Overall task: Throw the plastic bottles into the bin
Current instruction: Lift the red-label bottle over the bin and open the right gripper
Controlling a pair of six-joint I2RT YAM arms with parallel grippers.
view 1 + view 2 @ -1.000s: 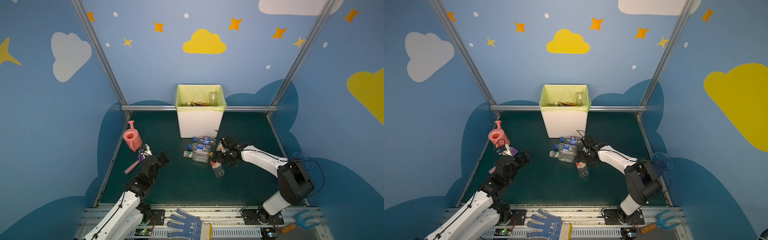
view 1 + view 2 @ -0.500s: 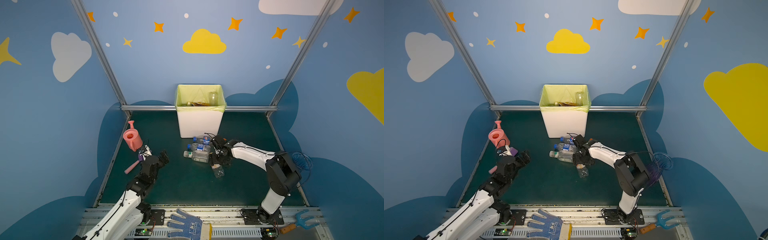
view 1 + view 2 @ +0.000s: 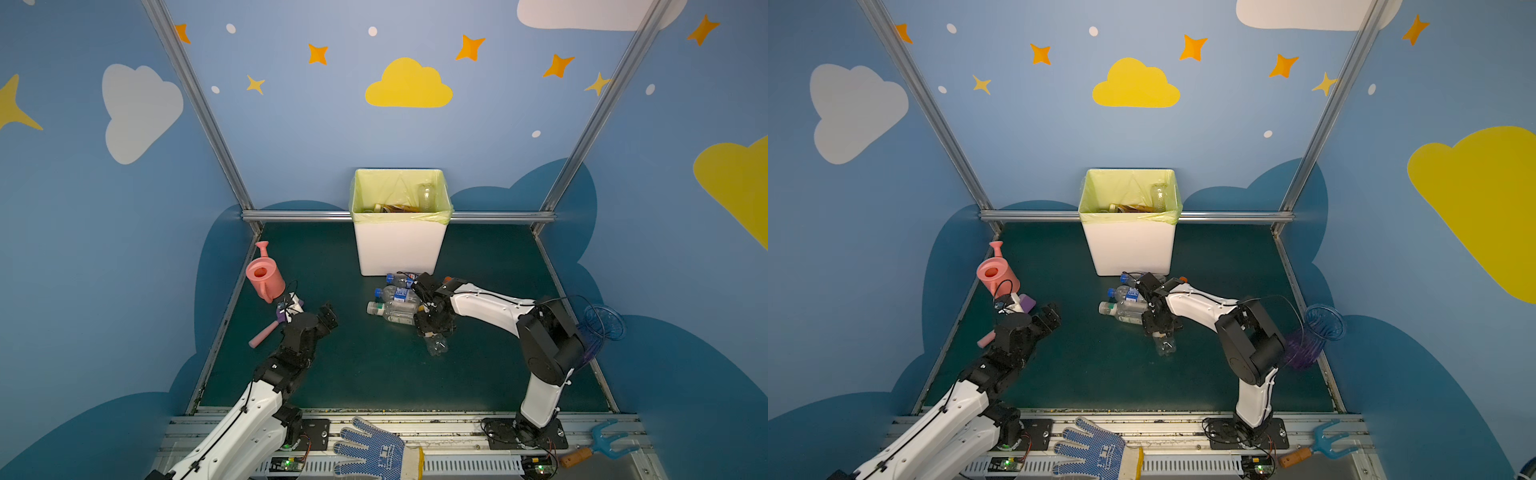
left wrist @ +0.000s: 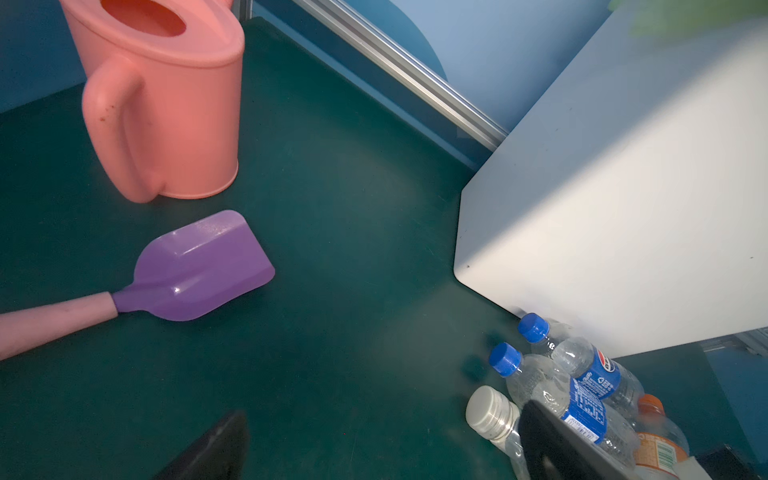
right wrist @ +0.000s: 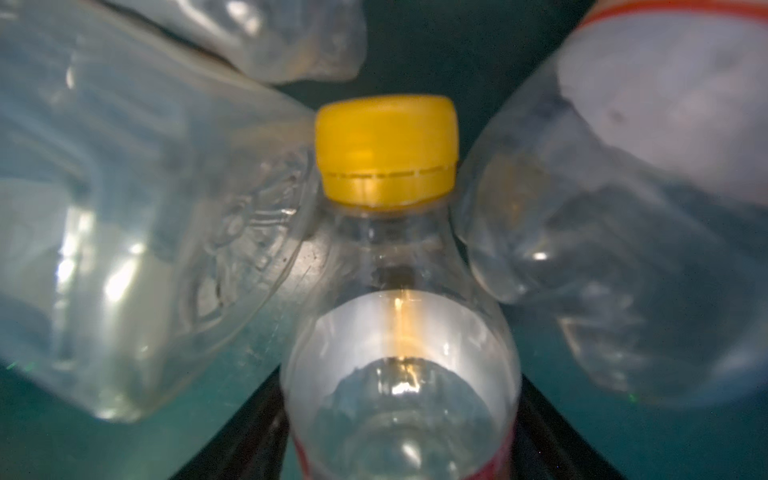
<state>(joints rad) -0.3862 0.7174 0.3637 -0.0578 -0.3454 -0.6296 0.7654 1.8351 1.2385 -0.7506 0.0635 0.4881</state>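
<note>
Several clear plastic bottles [image 3: 392, 309] lie in a pile in front of the white bin [image 3: 399, 249], which holds more bottles [image 3: 1158, 195]. My right gripper [image 3: 432, 328] points down at the pile's near right edge. In the right wrist view its fingers press both sides of a clear bottle [image 5: 399, 332] with a yellow cap [image 5: 386, 149], wedged between two neighbouring bottles [image 5: 145, 228]. The held bottle's base [image 3: 1165, 345] sticks out towards the front. My left gripper [image 3: 328, 316] hovers open and empty left of the pile, facing blue-capped bottles [image 4: 505, 359] and the bin's wall [image 4: 623, 208].
A pink watering can [image 3: 264, 274] and a purple scoop [image 4: 199, 266] sit beside the left gripper near the left wall. A see-through vase [image 3: 602, 324] lies by the right edge. A blue glove [image 3: 374, 451] and a small blue fork [image 3: 602, 444] rest on the front rail.
The right gripper shifted slightly left over the pile and its jaws narrowed round the yellow-capped bottle. The left arm has not moved.
</note>
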